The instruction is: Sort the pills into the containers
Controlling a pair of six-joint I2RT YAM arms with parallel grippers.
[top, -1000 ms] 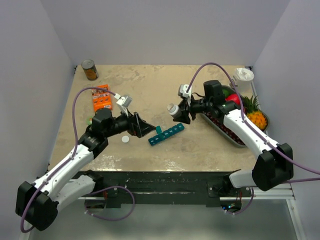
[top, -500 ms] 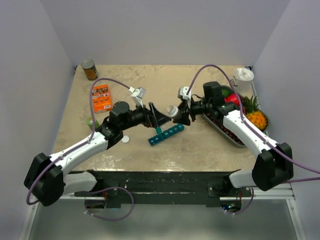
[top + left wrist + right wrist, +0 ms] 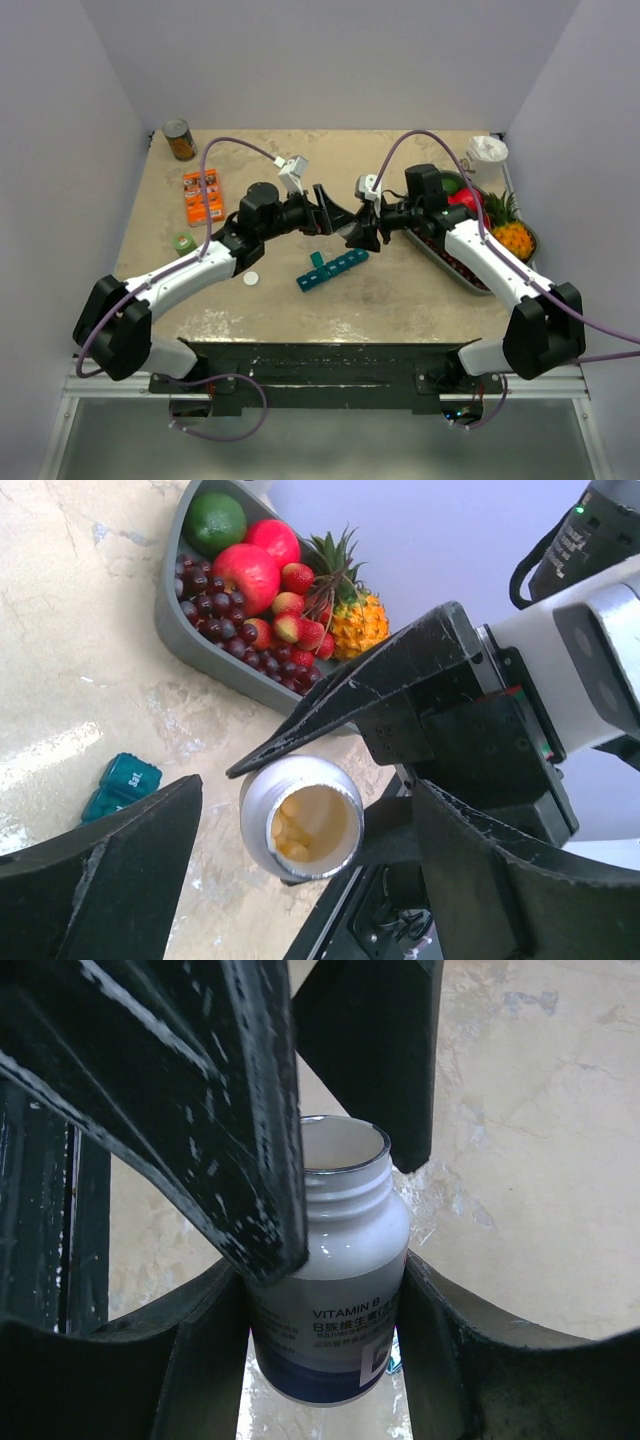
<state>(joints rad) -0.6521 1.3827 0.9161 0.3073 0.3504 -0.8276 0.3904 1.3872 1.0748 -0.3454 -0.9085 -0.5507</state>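
Left gripper [image 3: 338,214]: reaches over the middle of the surface [image 3: 290,165]. Its fingers [image 3: 110,880] are spread wide, one on either side of the bottle mouth, with a gap on each side.
Right gripper [image 3: 362,232]: fingers [image 3: 200,1370] clamped on the body of the vitamin B bottle [image 3: 330,1300]. The bottle is uncapped, held off the surface, its mouth turned toward the left gripper.
Clearance: the grippers meet tip to tip. One left finger crosses just in front of the bottle neck; contact cannot be told.
Pill organiser [image 3: 333,268]: teal strip lying diagonally on the surface, just on the near side of both grippers, touched by neither.
Open room: bare surface along the near edge and across the far middle. A white cap [image 3: 251,279] lies alone, left of the organiser.
Edges: fruit tray [image 3: 440,250] sits along the right edge, the can [image 3: 180,140] in the far left corner, and the white cup [image 3: 487,150] in the far right corner.
Left wrist only: yellow pills [image 3: 295,830] in the bottom of the bottle. The tray holds a lime, an apple, strawberries, dark grapes and a small pineapple.
Right wrist only: label text "VITAMIN B" and the threaded neck.
Top only: orange box [image 3: 203,195] and green tape roll [image 3: 183,242] on the left side.
Surface: beige and marbled, with patches of glare.
Room: plain pale walls [image 3: 320,60] on three sides.
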